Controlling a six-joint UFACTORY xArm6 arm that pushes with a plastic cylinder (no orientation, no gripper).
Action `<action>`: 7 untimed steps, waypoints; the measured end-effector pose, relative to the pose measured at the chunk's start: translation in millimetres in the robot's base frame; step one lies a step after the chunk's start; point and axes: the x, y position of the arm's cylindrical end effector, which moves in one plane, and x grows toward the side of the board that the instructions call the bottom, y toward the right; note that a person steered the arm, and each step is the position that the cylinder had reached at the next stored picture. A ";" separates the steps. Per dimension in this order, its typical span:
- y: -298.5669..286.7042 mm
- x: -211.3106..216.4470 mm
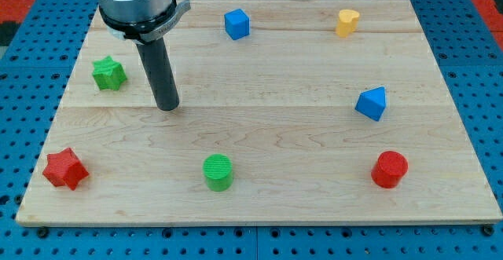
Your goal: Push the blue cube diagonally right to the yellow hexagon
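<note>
Rod tip on the board's left half, clear of all blocks.

My tip [167,107] rested on the wooden board [267,126] to the right of the green star [108,73] and apart from it; the arm ended in a plain rod, so there were no jaws to be open or closed, and it held nothing. The blue cube [236,23] sat near the view's top edge, up and to the right of the tip, well apart from it. The yellow block [347,22], its shape unclear, sat further right along the same edge. A blue wedge-like block [372,103] lay at the right, a red cylinder [389,170] below it, a green cylinder [218,172] at bottom centre, and a red star [64,168] at bottom left.
</note>
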 end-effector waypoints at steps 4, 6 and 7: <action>9.5 -39.6; 127.7 -121.3; 143.4 -181.5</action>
